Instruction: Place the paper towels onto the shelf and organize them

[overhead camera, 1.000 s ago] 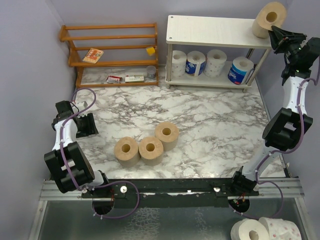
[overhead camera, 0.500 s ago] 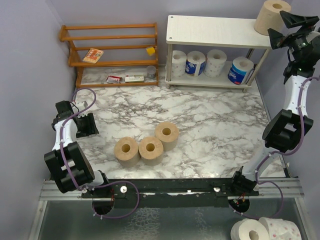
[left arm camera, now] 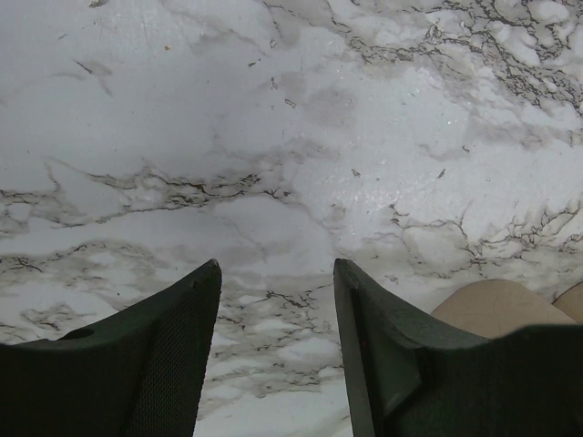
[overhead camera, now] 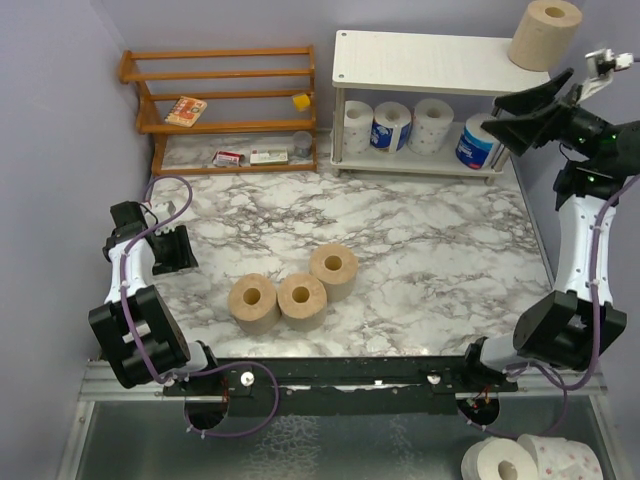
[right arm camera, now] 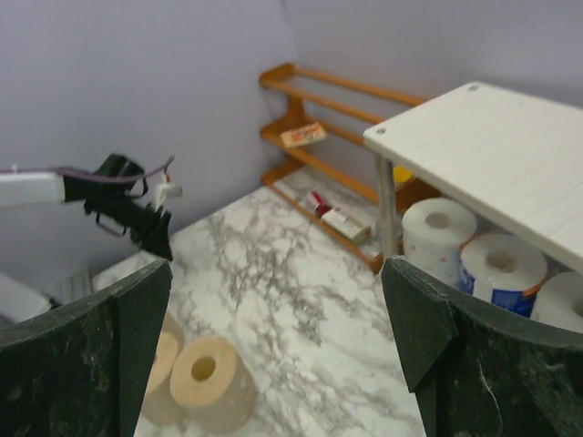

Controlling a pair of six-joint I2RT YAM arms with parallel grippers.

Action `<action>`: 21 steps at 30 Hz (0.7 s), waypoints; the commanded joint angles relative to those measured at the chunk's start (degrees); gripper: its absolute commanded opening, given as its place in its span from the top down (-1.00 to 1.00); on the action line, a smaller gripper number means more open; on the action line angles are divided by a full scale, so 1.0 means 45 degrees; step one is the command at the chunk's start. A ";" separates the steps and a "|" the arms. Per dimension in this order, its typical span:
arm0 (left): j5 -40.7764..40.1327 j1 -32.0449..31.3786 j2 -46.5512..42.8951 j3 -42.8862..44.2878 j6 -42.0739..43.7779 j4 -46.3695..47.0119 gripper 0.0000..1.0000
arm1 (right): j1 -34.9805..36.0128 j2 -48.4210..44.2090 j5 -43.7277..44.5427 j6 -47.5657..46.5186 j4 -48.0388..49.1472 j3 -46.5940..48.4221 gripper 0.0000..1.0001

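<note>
The shelf point(overhead camera: 430, 62) stands at the far right corner of the marble surface point(overhead camera: 430, 240), with a wooden rack point(overhead camera: 220, 100) beside it at the far left corner.

One tan roll point(overhead camera: 545, 33) stands on end at the far right corner of the shelf's top board. The right gripper point(overhead camera: 500, 113) hangs in front of the shelf's right end, apart from that roll. Its jaws are spread as wide as they go and nothing is between them. The right wrist view confirms this, with the two fingers point(right arm camera: 82, 355) at opposite sides of the picture and only open scene in the gap.

Four rolls stand upright in a row on the lower board. From left to right they are a white roll point(overhead camera: 358, 125), a blue-and-white roll point(overhead camera: 392, 125), a second white roll point(overhead camera: 432, 123) and a second blue-and-white roll point(overhead camera: 480, 140).

Three more tan rolls stand on the surface, towards the near edge and left of centre. The left tan roll point(overhead camera: 253, 302) and the middle tan roll point(overhead camera: 302, 298) touch. The right tan roll point(overhead camera: 333, 268) sits just behind them, against the middle one.

The left gripper point(left arm camera: 273, 269) is low over the surface near its left edge. Its jaws are partly open and hold nothing, with bare marble showing between them.
</note>
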 commanded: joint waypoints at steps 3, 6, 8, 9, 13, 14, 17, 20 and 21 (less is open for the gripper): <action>0.0573 0.0116 -0.0231 0.0287 0.0174 -0.0059 -0.09 | 0.1725 0.0286 -0.5794 -0.1997 -0.1238 -0.2461 -0.99; 0.0557 0.0111 -0.0276 0.0277 0.0145 -0.0057 -0.09 | 0.2322 -0.0214 -0.4667 -0.6589 -0.7400 -0.2324 -0.99; 0.0538 0.0111 -0.0308 0.0254 0.0159 -0.0070 -0.09 | 0.4279 0.1063 0.1050 -1.5849 -1.8385 0.1021 -0.99; 0.0515 0.0121 -0.0327 0.0277 0.0149 -0.0063 -0.09 | 0.6392 0.1723 0.4995 -1.7867 -2.0076 0.1608 -0.99; 0.0407 0.0112 -0.0375 0.0260 0.0162 -0.0059 -0.09 | 1.1592 0.1726 1.2616 -1.8274 -1.7829 -0.1593 -0.99; 0.0384 0.0111 -0.0414 0.0271 0.0169 -0.0059 -0.09 | 1.2484 0.1689 1.3374 -1.8392 -1.7350 -0.2144 -0.99; 0.0307 0.0112 -0.0458 0.0266 0.0154 -0.0058 -0.09 | 1.3223 0.2122 1.2986 -1.7972 -1.7445 -0.2040 -0.99; 0.0229 0.0112 -0.0461 0.0276 0.0135 -0.0066 -0.09 | 1.3228 0.2494 1.2013 -1.7104 -1.7651 -0.1484 -0.99; 0.0240 0.0121 -0.0458 0.0282 0.0124 -0.0067 -0.09 | 1.3219 0.2501 1.1612 -1.7077 -1.7694 -0.1454 -0.99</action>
